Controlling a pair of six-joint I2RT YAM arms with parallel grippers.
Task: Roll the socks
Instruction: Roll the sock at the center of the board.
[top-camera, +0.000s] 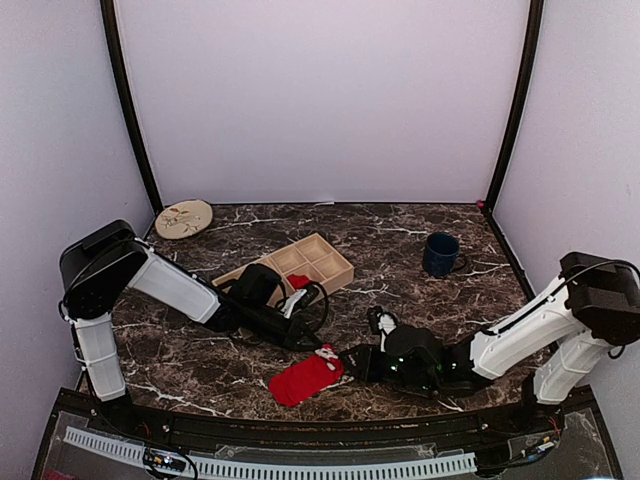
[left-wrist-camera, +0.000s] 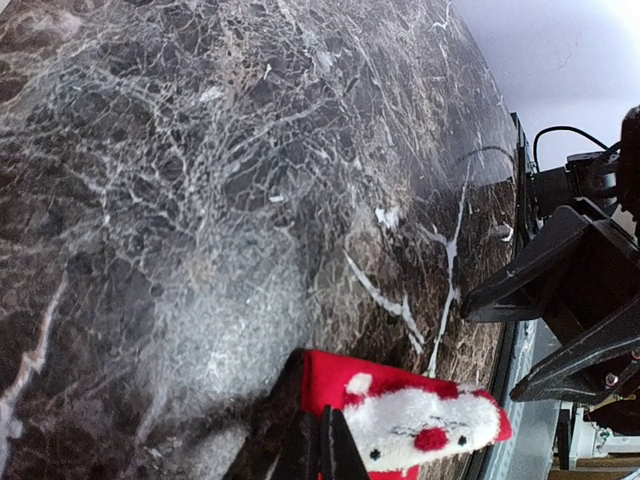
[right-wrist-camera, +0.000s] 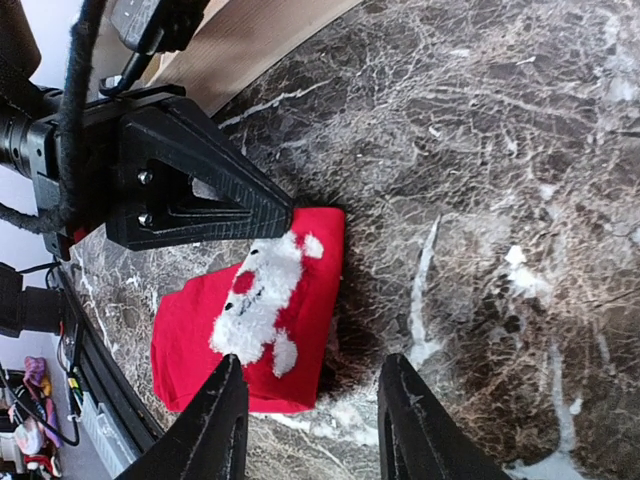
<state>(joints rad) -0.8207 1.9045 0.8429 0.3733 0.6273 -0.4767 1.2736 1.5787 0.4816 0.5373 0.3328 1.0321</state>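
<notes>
A red sock (top-camera: 303, 380) with a white fluffy Santa face (right-wrist-camera: 258, 300) lies flat on the dark marble table, near the front middle. My left gripper (top-camera: 318, 345) is shut, its tips (left-wrist-camera: 322, 452) resting on the sock's (left-wrist-camera: 345, 390) far edge; whether cloth is pinched between them I cannot tell. Opposite it, my right gripper (right-wrist-camera: 315, 420) stands open and low over the table at the sock's (right-wrist-camera: 200, 340) near edge, one finger (right-wrist-camera: 215, 425) over the red cloth, the other finger (right-wrist-camera: 415, 430) over bare marble. Nothing sits between its fingers.
A wooden compartment tray (top-camera: 325, 257) stands behind the left arm, with a scrap of red cloth (top-camera: 298, 282) inside it. A dark blue mug (top-camera: 440, 254) sits at the back right, a round plate (top-camera: 184, 218) at the back left. The table's front edge (top-camera: 300, 420) is close.
</notes>
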